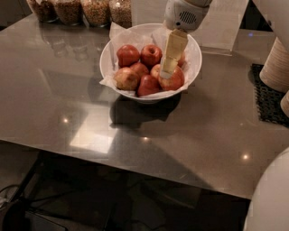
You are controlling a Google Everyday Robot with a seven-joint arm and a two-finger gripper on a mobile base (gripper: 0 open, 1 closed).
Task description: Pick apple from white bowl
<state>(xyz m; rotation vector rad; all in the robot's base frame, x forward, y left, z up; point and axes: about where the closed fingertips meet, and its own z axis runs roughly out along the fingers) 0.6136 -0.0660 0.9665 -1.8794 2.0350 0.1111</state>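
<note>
The white bowl [105, 57] lined with crumpled white paper stands at the back middle of the grey table and holds several apples. A red apple with an orange blush [175, 81] lies at the bowl's front right. Other red apples [128, 55] fill the rest, and a paler tan one [126, 78] lies at the front left. My gripper [166, 73] hangs down from its white wrist into the bowl. Its yellowish tip is right at the top left of the blushed apple. I cannot make out whether it touches the apple.
Several glass jars of grains [97, 10] line the table's back edge. A white card stand [221, 27] is behind the bowl. A black mat [270, 97] and a tan cylinder [277, 63] sit at the right. The robot's white body [271, 198] fills the bottom right corner.
</note>
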